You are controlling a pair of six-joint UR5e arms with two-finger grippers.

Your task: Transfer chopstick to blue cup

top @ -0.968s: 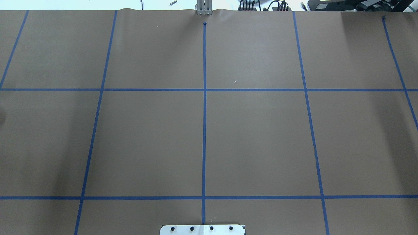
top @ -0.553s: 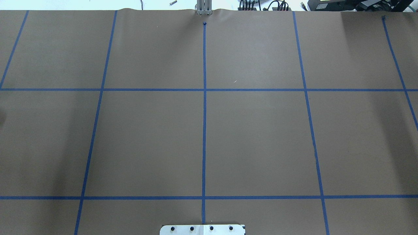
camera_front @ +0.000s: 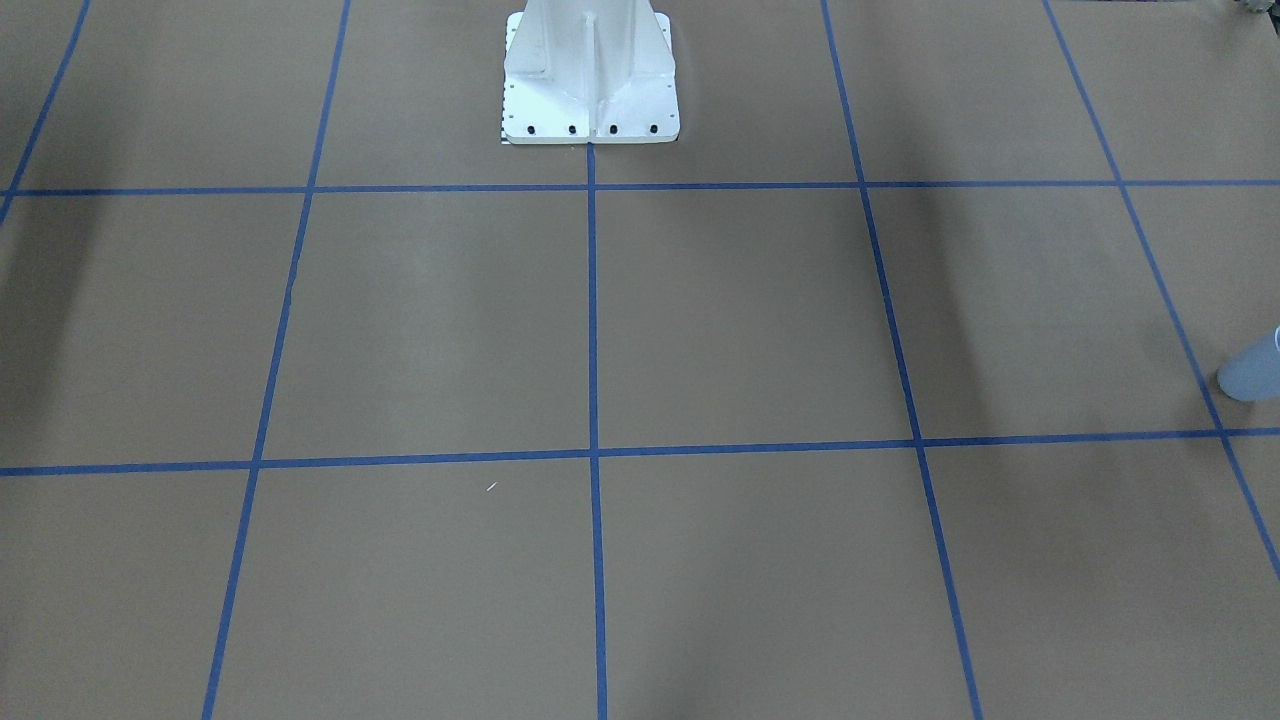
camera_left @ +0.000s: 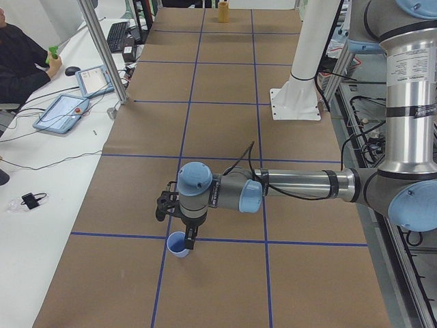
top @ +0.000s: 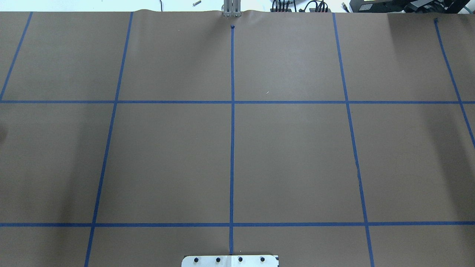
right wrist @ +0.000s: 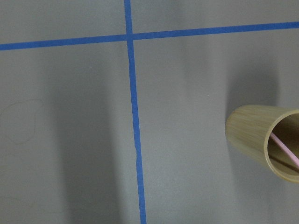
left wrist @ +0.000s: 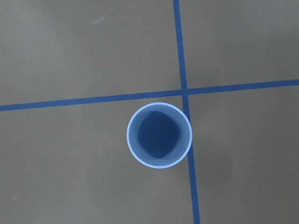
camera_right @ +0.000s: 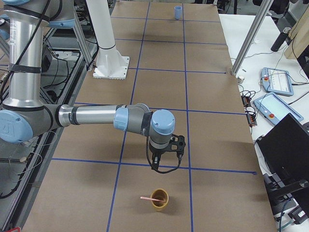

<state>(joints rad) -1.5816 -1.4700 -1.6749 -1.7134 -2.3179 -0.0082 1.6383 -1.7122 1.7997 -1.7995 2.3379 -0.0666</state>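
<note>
Nothing has shifted overhead. Left gripper (camera_left: pixel 188 240) hangs over blue cup (left wrist: pixel 159 135), mid-frame. Chopstick (right wrist: pixel 286 148) leans in tan cup (right wrist: pixel 250 135), lower right. Whether left gripper or right gripper (camera_right: pixel 166 166) is wide or narrow, I cannot tell.

Bamboo cup (camera_right: pixel 159 205) on brown table (top: pixel 167 159) with blue tape grid (top: pixel 232 148)

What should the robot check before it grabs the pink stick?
1. The chopstick sticks out of the tan cup: ok.
2. The blue cup is upright and empty: ok.
3. The right gripper is over the chopstick: not ok, off to one side.
4. The right gripper is open: cannot tell.
5. The left gripper is clear of the blue cup: ok.
</note>
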